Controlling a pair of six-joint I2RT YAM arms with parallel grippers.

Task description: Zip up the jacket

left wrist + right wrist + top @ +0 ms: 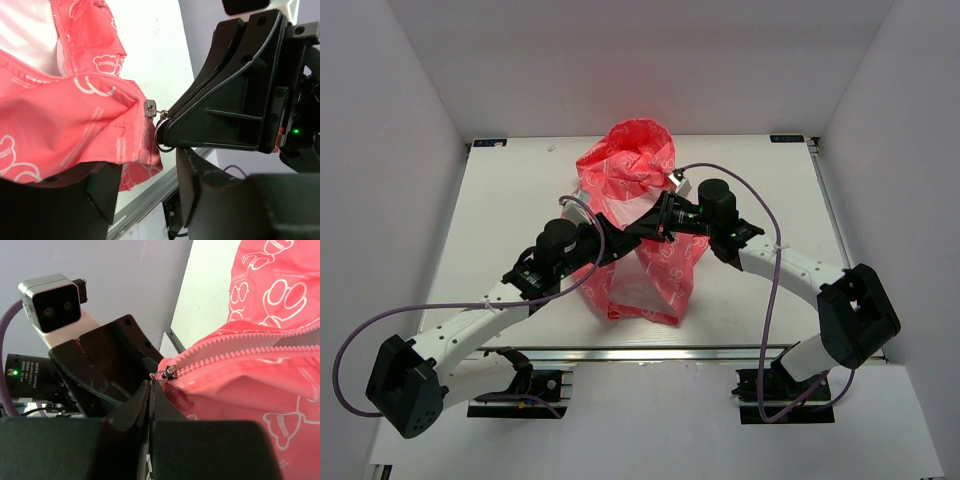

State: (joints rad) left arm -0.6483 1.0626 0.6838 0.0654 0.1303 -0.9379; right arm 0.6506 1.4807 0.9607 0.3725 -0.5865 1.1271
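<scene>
The bench (500,200) carries the jacket (645,190) at its middle. The garment is bunched and partly raised, with its lower part trailing toward the near edge, probably so the front opening faces the two arms that meet over it. The right tool (642,230) is clenched on the zipper pull ring (161,137), a sensible hold for drawing the slider (168,372) along the track. The left tool (612,247) sits just beside it at the hem. Its jaws stand apart, with fabric draped over one finger and a hem corner hanging into the gap, so I judge it not yet gripping, but closing to clamp the bottom edge. The overhead view shows where the jacket lies and how the arms converge, but the zipper is hidden under them. The left wrist view alone shows the ring caught at the tip of the opposite tool. The right wrist view alone shows the two rows of zipper teeth (240,342) parting beyond the slider, so the closing seems barely begun.
</scene>
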